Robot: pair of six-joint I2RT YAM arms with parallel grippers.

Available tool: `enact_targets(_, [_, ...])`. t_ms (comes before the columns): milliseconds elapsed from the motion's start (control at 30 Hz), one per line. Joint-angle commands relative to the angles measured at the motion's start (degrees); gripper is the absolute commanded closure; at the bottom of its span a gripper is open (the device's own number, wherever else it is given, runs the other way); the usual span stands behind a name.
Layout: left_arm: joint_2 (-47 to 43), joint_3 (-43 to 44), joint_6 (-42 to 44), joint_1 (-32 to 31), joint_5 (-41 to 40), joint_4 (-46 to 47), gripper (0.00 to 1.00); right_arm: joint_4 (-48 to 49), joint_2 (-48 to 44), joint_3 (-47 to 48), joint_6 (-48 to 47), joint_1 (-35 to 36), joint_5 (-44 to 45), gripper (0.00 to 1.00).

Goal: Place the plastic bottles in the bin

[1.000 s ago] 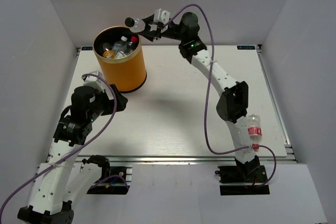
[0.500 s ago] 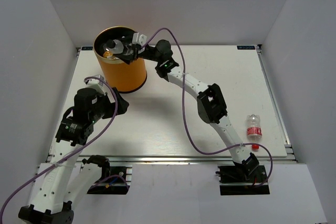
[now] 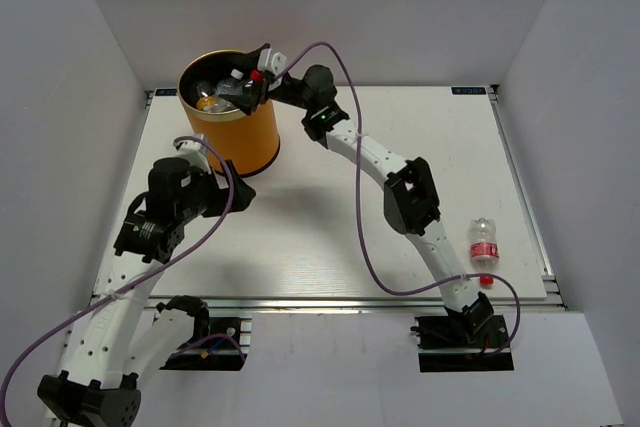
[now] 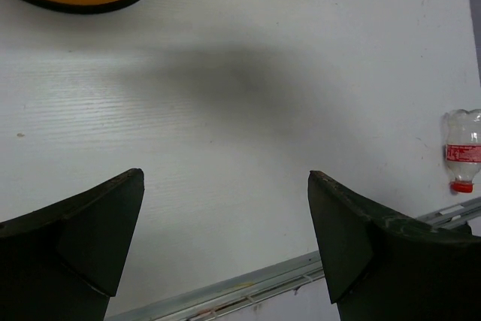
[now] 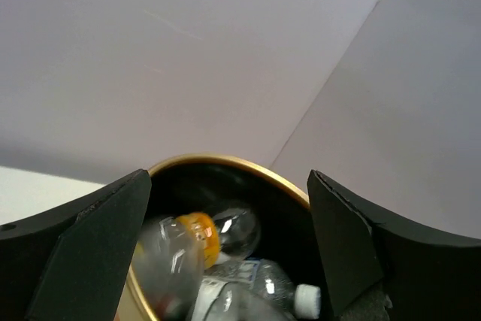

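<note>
Step in hand: release over the bin, judged complete or all but complete.

The right pincer [image 5: 227, 180] stood wide open with nothing between its fingers. It hung just above the mouth of the bin [image 3: 240, 142], whose gold rim [image 5: 225, 160] lay directly below it. Under the pincer, inside the bin, lay several plastic bottles. Among them were a yellow-labelled bottle [image 5: 184, 249], which was blurred, and a white-capped bottle [image 5: 289, 291]. An exact count could not be taken from these views.

The left pincer [image 4: 225, 177] was likewise fully open and empty. It hovered over the bare table [image 3: 330, 227], with the foot of the bin ahead of it and to its left.

Outstanding item: one red-labelled bottle [image 3: 484, 243] with a red cap was not yet in the bin. It lay on its side well apart from the right pincer, back toward that arm's base at the near right edge of the table. From the left pincer it lay far off to the right.

Assessment: the task was nearly done, with one bottle left on the table.

The next move would call for lifting the right pincer clear of the rim and swinging it back over the lying bottle. The fingers should then be set across the bottle's body before closing. The bottle lay close to the table edge, so a rolling contact could push it off.
</note>
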Motion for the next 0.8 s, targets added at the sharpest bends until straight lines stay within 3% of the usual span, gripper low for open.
enact_targets(0, [1.35, -0.21, 2.14, -0.26, 5.1, 6.65, 0.01, 0.91, -12.73, -0.57, -2.2, -1.19, 3.82, 0.1])
enact_targets(67, [3.97, -0.82, 2.67, -0.26, 7.55, 9.29, 0.01, -4.35, -15.74, -3.46, -2.57, -2.33, 8.56, 0.14])
enact_targets(133, [6.61, -0.83, 2.68, -0.26, 10.45, 13.77, 0.01, -13.52, -21.98, -5.13, -3.53, -4.08, 15.6, 0.34])
enact_targets(167, [9.58, -0.83, 3.2, -0.26, 11.69, 15.35, 0.01, -16.47, -24.78, -6.19, -3.19, -4.7, 17.26, 0.51])
enact_targets(200, [11.09, -0.83, 3.2, -0.79, 12.74, 18.68, 0.01, -19.37, -27.51, -7.15, -3.18, -5.23, 21.98, 0.6])
enact_targets(233, [12.59, -0.31, 3.2, -0.79, 14.76, 20.45, 0.07, -29.06, -30.14, -9.43, -3.27, -7.41, 22.72, 0.66])
enact_targets(300, [17.58, 0.22, 3.2, -1.58, 18.36, 25.97, 0.16, -37.45, -34.45, -14.27, -2.57, -9.27, 27.09, 0.81])
enact_targets(400, [25.65, 2.68, 3.2, -4.65, 22.76, 30.73, 0.35, -52.94, -39.48, -20.34, 0.49, -14.28, 31.24, 0.87])
enact_targets(433, [27.7, 4.77, 3.2, -5.53, 23.64, 31.27, 0.48, -58.89, -41.92, -21.13, 1.64, -18.21, 31.43, 0.87])
enact_targets(467, [29.72, 5.84, 3.73, -7.45, 24.18, 31.28, 0.55, -65.21, -42.64, -22.7, 2.26, -19.55, 32.13, 0.87])
enact_targets(533, [34.11, 7.87, 3.73, -9.22, 24.71, 32.42, 0.69, -74.53, -45.98, -24.03, 2.71, -23.07, 31.87, 0.67])
enact_targets(567, [35.18, 7.87, 4.25, -10.71, 24.71, 33.29, 0.69, -76.59, -47.03, -25.87, 2.18, -25.6, 31.87, 0.56])
enact_targets(600, [35.97, 8.48, 4.26, -11.33, 24.71, 33.3, 0.66, -78.7, -49.22, -27.54, 1.22, -26.15, 31.78, 0.36])
enact_targets(633, [36.68, 8.49, 4.26, -11.86, 24.71, 34.08, 0.6, -82.9, -51.07, -28.86, 0.95, -26.68, 31.87, 0.29])
enact_targets(667, [37.29, 8.49, 4.26, -12.65, 24.71, 34.09, 0.42, -87.47, -52.57, -30.18, 0.69, -28.16, 31.87, 0.26])
enact_targets(767, [38.0, 7.96, 4.26, -13.27, 23.49, 34.09, 0.25, -98.1, -56.09, -33.17, -1.59, -30.36, 33.8, 0.21])
